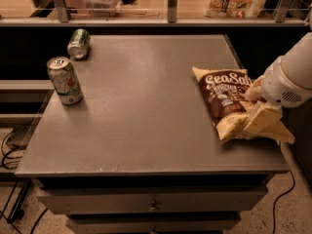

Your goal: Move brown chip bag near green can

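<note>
The brown chip bag lies on the right side of the grey table, with white script lettering on its dark front and pale yellow edges. My gripper is low over the bag's right lower corner, at the table's right edge, and covers part of the bag. The white arm reaches in from the right. The green can lies on its side at the table's far left corner, far from the bag.
A paler whitish-green can with a red spot stands upright near the left edge, in front of the green can. A shelf with a rail and packaged goods runs behind the table. Drawers are under the table front.
</note>
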`<move>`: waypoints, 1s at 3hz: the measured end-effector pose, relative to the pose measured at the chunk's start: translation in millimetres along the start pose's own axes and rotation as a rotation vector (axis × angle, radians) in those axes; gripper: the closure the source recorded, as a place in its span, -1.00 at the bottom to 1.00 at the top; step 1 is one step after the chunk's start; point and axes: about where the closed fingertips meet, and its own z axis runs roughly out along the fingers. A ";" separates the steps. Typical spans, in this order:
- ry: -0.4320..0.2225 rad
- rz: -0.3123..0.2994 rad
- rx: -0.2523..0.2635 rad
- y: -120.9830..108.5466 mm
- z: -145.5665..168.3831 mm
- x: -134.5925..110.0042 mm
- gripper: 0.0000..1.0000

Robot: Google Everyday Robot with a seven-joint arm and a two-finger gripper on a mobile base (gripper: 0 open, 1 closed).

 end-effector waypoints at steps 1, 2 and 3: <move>-0.023 -0.022 -0.011 -0.4 -0.7 -8.8 0.22; -0.046 -0.077 0.005 -3.9 -13.0 -30.9 0.69; -0.087 -0.174 0.041 -10.3 -37.3 -75.7 1.00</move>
